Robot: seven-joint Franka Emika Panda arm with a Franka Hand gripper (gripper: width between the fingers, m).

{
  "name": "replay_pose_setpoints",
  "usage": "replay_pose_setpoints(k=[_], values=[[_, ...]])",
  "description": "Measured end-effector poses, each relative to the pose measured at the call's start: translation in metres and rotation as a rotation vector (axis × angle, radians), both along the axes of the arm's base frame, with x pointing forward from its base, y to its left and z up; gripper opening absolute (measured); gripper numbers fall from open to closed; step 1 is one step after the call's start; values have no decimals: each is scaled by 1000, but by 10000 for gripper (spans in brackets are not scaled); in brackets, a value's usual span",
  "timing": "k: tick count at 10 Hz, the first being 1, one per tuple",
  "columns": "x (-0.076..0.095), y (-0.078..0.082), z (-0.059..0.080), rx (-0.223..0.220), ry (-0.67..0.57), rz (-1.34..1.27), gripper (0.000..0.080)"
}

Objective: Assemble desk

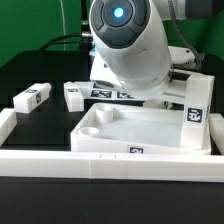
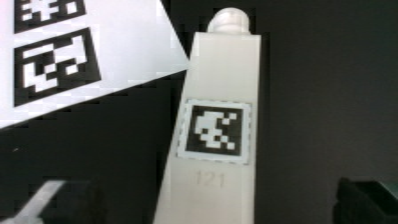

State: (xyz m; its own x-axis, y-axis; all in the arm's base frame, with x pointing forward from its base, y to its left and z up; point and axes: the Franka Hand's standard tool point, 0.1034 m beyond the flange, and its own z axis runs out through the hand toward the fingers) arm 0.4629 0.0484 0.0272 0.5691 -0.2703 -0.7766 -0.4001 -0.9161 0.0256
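Nearest is the wall [image 1: 60,160]; behind it the rimmed tabletop [image 1: 140,128], with a leg [image 1: 195,108] upright at its corner on the exterior view's right. Gripper [image 2: 205,200] hangs spread wide astride another leg [image 2: 217,110], not touching, beside the marker board [image 2: 71,60].

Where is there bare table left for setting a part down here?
Bare black table lies between the leg on the exterior view's left, the tabletop and the barrier wall. Crowded behind, around the marker board under the arm.

The tabletop [image 1: 150,127] and the square leg [image 2: 222,80] look like smooth matt white plastic, the arm's rounded housing [image 1: 130,50] is glossy white plastic, and the desk [image 1: 35,65] is matt black.
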Motion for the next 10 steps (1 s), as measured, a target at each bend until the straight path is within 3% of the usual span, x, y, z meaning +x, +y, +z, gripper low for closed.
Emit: replay_pose_setpoints(k=[3,10], values=[[0,-5,-6,20,-25,14,649],[-3,-6,-13,19,-14,12,649]])
